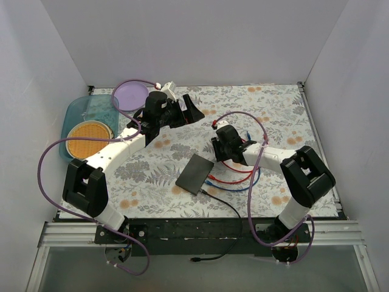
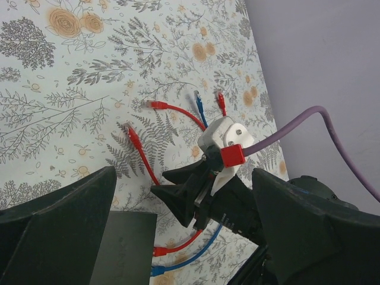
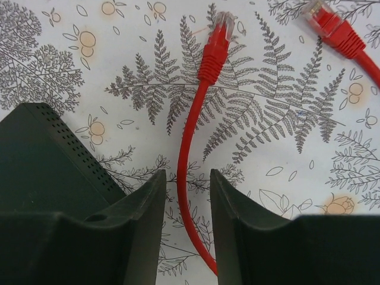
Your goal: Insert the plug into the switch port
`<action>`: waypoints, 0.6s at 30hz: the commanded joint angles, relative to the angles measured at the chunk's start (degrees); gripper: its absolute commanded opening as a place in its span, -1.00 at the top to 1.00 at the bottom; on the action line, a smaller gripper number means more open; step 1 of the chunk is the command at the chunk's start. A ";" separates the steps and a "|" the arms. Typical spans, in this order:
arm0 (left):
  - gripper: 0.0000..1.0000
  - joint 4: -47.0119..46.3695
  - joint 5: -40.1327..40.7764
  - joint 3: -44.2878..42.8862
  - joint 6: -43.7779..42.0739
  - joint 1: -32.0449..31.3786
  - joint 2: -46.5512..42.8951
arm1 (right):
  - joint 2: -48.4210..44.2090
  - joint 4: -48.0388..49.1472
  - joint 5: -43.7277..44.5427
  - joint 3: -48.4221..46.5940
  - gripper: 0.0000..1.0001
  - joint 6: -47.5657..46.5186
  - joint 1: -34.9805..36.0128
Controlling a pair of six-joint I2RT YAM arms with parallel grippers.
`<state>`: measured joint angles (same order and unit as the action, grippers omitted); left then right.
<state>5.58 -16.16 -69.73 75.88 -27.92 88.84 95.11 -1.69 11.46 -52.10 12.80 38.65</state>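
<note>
The switch is a flat black box in the middle of the floral mat; it also shows in the right wrist view and the left wrist view. A red and a blue cable are plugged into its side. My right gripper is open, low over the mat, its fingers straddling a loose red cable whose plug lies just ahead. In the top view the right gripper is just right of the switch. My left gripper is wide open, empty, raised behind the switch.
More loose plugs lie on the mat: red ones and a blue one. A blue tray with an orange plate and a purple plate stands at the far left. A black cable runs from the switch to the front edge.
</note>
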 commanded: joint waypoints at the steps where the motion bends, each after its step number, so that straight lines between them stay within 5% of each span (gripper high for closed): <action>1: -0.96 0.74 -0.71 -1.28 -0.64 0.24 -0.42 | 1.13 0.29 0.66 -2.75 0.26 0.83 0.46; 11: -0.96 1.27 -0.19 -1.90 -1.43 0.24 0.11 | 3.59 0.72 -0.39 -2.93 0.97 0.39 0.46; 18: -0.96 1.45 1.48 -1.28 -2.14 0.24 -0.68 | -1.06 1.17 -0.48 -2.22 0.97 -0.76 0.46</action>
<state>6.46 -15.97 -69.80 74.98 -27.92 88.86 98.59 -1.96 11.35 -53.43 13.04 38.76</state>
